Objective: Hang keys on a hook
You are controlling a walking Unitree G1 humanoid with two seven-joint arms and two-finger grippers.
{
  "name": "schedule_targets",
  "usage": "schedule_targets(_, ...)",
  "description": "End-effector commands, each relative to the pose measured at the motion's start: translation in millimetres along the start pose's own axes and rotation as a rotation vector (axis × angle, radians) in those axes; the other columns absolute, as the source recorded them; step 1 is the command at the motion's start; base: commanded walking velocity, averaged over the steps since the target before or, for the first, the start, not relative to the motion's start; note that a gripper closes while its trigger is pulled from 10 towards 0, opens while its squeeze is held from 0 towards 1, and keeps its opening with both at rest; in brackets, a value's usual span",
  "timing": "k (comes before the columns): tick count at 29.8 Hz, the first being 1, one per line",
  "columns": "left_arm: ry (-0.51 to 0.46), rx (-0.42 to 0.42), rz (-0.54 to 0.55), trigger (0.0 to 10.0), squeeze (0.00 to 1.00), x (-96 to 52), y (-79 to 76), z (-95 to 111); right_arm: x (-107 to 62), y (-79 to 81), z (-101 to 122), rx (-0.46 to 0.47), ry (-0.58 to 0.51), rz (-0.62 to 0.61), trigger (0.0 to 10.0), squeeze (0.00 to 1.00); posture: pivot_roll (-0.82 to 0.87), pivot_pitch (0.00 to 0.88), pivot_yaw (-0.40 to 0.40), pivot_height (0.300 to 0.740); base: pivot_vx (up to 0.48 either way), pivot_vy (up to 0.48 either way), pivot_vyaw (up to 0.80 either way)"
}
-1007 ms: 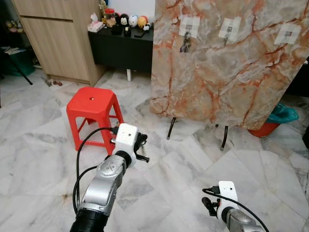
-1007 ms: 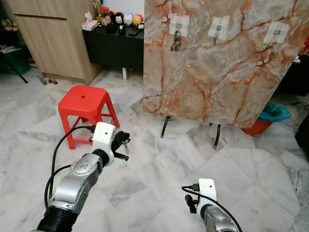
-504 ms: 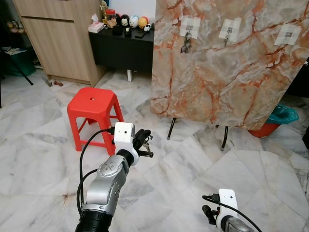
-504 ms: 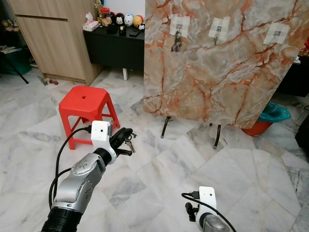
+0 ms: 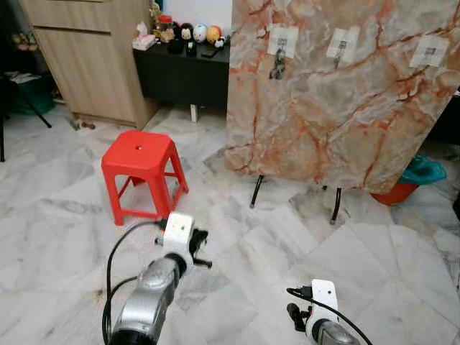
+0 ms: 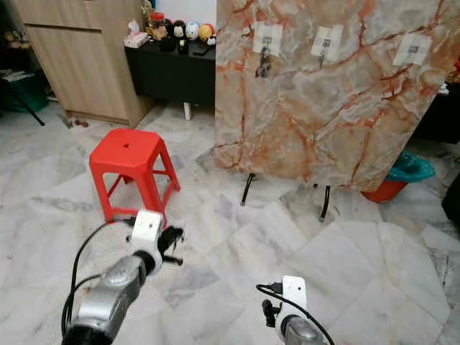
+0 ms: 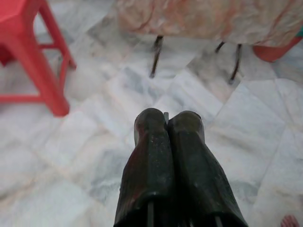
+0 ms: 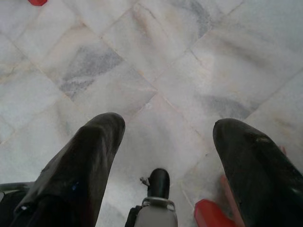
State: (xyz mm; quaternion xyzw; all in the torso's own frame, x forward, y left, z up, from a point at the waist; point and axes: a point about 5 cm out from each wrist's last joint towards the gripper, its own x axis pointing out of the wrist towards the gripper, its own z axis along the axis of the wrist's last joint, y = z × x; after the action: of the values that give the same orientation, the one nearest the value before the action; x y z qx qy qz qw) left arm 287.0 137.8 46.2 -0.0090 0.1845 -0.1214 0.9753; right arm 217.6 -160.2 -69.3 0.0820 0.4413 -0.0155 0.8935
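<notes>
A marble board (image 5: pixel 338 108) leans on thin legs ahead and carries three white hook patches. One bunch of keys (image 5: pixel 276 66) hangs on the left hook (image 5: pixel 282 42); a small key hangs on the middle hook (image 5: pixel 341 44) and the right hook (image 5: pixel 430 52) is bare. My left gripper (image 5: pixel 197 246) is low over the floor beside the stool, far short of the board. Its fingers (image 7: pixel 156 156) are pressed together, with a thin metal sliver of the keys (image 7: pixel 165 115) poking out between the tips. My right gripper (image 8: pixel 165 142) hangs open over the tiles, holding nothing.
A red plastic stool (image 5: pixel 140 154) stands just left of my left arm. A wooden cabinet (image 5: pixel 86 57) and a black sideboard (image 5: pixel 183 75) with small toys line the back wall. A teal bag in an orange basin (image 5: pixel 415 176) sits right of the board legs (image 5: pixel 255 190).
My left arm has dropped and pulled back, so the gripper now sits lower and nearer the floor. The dangling keys seen half a second ago are tucked out of sight.
</notes>
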Motion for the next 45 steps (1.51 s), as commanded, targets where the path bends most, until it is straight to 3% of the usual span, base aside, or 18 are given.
schedule_targets(1,-0.01,-0.006,0.01,10.0,0.0,-0.1,3.9,-2,-0.2,-4.3,1,0.006,0.003,-0.012,10.0,0.0,-0.01,0.0,-0.056,0.74,0.0,0.0,0.0)
schedule_targets(5,0.067,-0.035,0.048,10.0,0.0,-3.2,11.4,-25,-0.1,-3.8,2,0.008,0.003,-0.013,10.0,0.0,-0.02,0.0,-0.051,0.74,0.0,0.0,0.0)
schedule_targets(11,0.008,-0.059,0.029,10.0,0.0,-0.4,7.7,-11,-0.1,-4.1,2,0.008,-0.002,-0.016,10.0,0.0,-0.02,0.0,-0.048,0.74,0.0,0.0,0.0)
schedule_targets(14,0.045,-0.046,-0.001,10.0,0.0,2.7,7.3,-14,-0.1,-3.6,2,0.009,-0.002,-0.014,10.0,0.0,-0.01,0.0,-0.048,0.74,0.0,0.0,0.0)
schedule_targets(17,0.065,-0.051,0.101,10.0,0.0,5.9,17.3,-18,-0.1,-2.8,2,0.005,-0.005,-0.009,10.0,0.0,-0.01,0.0,-0.043,0.74,0.0,0.0,0.0)
schedule_targets(21,0.06,-0.107,0.095,10.0,0.0,6.4,13.1,-18,-0.2,-2.7,1,0.008,-0.005,-0.009,10.0,0.0,-0.01,0.0,-0.041,0.74,0.0,0.0,0.0)
schedule_targets(24,0.051,-0.075,0.079,10.0,0.0,5.9,10.9,-19,-0.4,-2.7,-1,0.009,-0.003,-0.007,10.0,0.0,-0.01,0.0,-0.044,0.74,0.0,0.0,0.0)
schedule_targets(25,0.041,-0.013,0.079,10.0,0.0,5.0,12.1,-20,-0.5,-2.9,-1,0.008,-0.001,-0.007,10.0,0.0,-0.01,0.0,-0.044,0.74,0.0,0.0,0.0)
schedule_targets(27,0.037,0.013,0.078,10.0,0.0,4.0,12.4,-21,-0.6,-3.6,-2,0.007,0.0,-0.008,10.0,0.0,-0.01,0.0,-0.048,0.74,0.0,0.0,0.0)
schedule_targets(33,-0.012,-0.073,0.091,10.0,0.0,0.3,13.2,-17,-1.3,-6.7,-5,0.002,0.012,-0.014,10.0,0.0,-0.02,0.0,-0.055,0.74,0.0,0.0,0.0)
schedule_targets(45,-0.018,-0.068,0.066,10.0,0.0,2.7,11.2,-14,-1.0,-3.2,-5,0.026,0.002,-0.003,10.0,0.0,-0.04,0.0,-0.038,0.74,0.249,0.0,0.0)
